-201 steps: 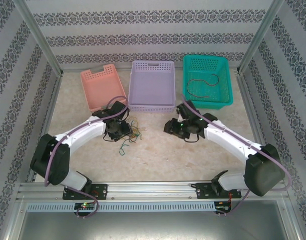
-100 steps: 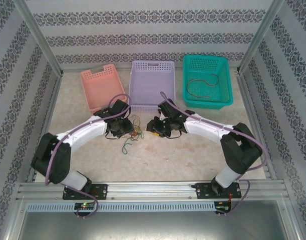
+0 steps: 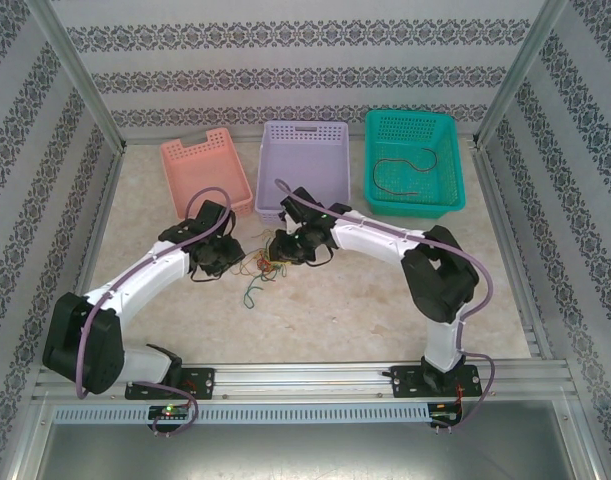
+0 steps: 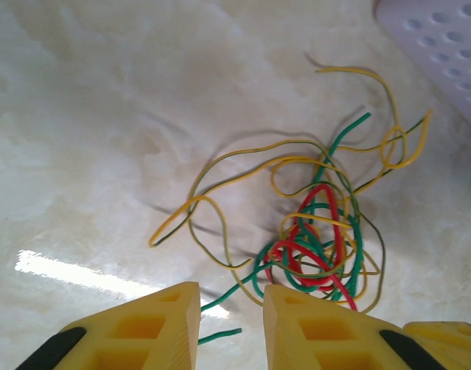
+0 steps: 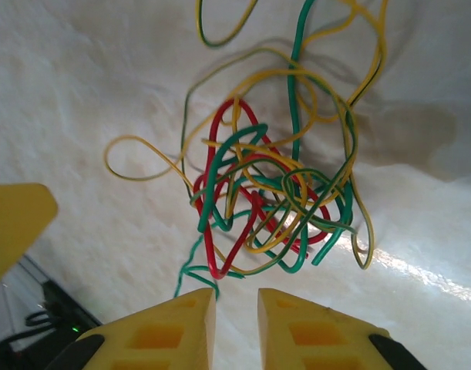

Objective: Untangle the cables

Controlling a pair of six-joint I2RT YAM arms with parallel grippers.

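Along the far edge of the desk [image 3: 385, 300], at 11, 12 and 1 o'clock: pink basket [image 3: 190, 150], lilac basket [image 3: 303, 128], teal basket [image 3: 410, 115] — bare floors in the first two, one dark cable [image 3: 400, 165] curled in the teal. Just at 6 o'clock of the lilac basket, on the bare desk: the cables [image 3: 263, 267] [image 4: 312, 231] [image 5: 274, 200], red, green and yellow, knotted in one loose heap. Flanking it, left gripper [image 3: 220, 258] [image 4: 231, 297] at 9 o'clock and right gripper [image 3: 285, 248] [image 5: 237, 301] at 3 — fingers of each slightly parted, pinching nothing.
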